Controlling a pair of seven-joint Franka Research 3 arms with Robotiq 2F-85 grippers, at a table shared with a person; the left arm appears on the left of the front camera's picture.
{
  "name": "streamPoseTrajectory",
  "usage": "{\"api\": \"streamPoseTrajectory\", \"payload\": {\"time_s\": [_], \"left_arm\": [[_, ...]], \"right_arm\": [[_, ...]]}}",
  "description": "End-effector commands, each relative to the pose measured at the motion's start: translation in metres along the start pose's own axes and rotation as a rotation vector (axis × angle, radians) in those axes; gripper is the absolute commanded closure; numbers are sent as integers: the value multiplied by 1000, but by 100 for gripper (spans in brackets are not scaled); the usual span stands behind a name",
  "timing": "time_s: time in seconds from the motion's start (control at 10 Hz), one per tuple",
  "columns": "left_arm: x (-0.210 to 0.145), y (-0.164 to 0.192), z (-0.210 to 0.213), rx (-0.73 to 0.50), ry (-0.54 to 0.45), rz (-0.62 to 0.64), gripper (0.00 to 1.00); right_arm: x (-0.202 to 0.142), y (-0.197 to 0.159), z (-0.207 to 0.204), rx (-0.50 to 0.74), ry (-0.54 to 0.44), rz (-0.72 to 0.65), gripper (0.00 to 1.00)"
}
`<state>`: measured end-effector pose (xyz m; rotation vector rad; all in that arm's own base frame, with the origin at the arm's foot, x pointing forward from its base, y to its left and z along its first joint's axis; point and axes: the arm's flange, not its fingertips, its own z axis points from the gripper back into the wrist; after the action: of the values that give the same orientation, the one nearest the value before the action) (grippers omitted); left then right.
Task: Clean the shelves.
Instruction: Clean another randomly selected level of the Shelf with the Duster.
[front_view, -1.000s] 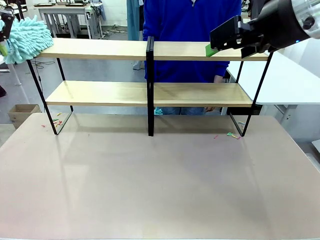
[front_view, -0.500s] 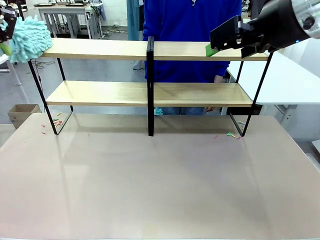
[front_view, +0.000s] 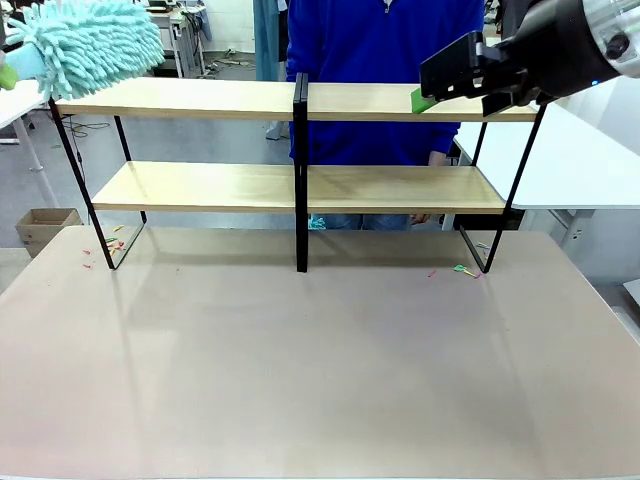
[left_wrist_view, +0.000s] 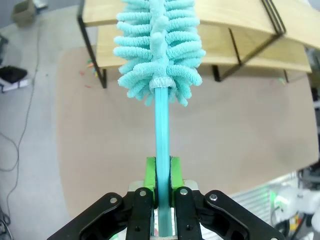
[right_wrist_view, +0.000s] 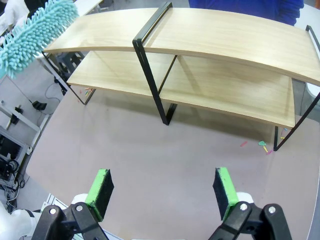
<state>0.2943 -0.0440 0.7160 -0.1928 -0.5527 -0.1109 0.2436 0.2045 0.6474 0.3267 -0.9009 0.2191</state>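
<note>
Clamped tight on the thin teal handle of the duster (left_wrist_view: 159, 65), the left gripper (left_wrist_view: 161, 186), with the green pads pressing the stem from both sides in the left wrist view. Out past the pads, a fluffy teal head (front_view: 88, 42), hovering at the left end of the top board of the shelves (front_view: 300, 100), just above or brushing that end; hard to say which from the front. Spread wide and holding nothing, the right gripper (right_wrist_view: 164, 194), raised over the right end of the top board, green pads well apart in the right wrist view. Beyond both, the shelves standing along the far edge of the table (front_view: 320, 380), two light boards in a thin black frame with a central post (front_view: 300, 170), a person in blue (front_view: 385, 80) right behind. Likely trouble: a slim, smooth stem, so a twist or slide between the pads under any sideways drag of the head along the board. Also possible: a snag of the head on the central post midway along, and a push hard enough to shift the light frame toward the person. Small coloured scraps (front_view: 462, 269) on the table near the frame's feet, outside the duster's present reach. Some risk too of the raised right arm standing in the path near the right end.
</note>
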Motion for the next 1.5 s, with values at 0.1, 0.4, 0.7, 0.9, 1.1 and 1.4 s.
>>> {"api": "streamPoseTrajectory", "payload": {"time_s": [0.1, 0.4, 0.7, 0.9, 1.1, 1.4], "left_arm": [[-19, 37, 30, -179, 48, -194, 87], [-36, 123, 71, -383, -11, -327, 87], [-78, 224, 95, -613, -272, -414, 87], [-98, 269, 89, -710, -382, -205, 87], [-100, 289, 67, -647, -274, -57, 87], [-111, 289, 90, -670, -382, -213, 87]], "right_arm": [[0, -1, -1, 5, -1, -4, 0], [0, -1, -1, 5, -1, -4, 0], [0, -1, -1, 5, -1, -4, 0], [0, -1, -1, 5, -1, -4, 0], [0, -1, -1, 5, -1, -4, 0], [0, -1, -1, 5, -1, -4, 0]]}}
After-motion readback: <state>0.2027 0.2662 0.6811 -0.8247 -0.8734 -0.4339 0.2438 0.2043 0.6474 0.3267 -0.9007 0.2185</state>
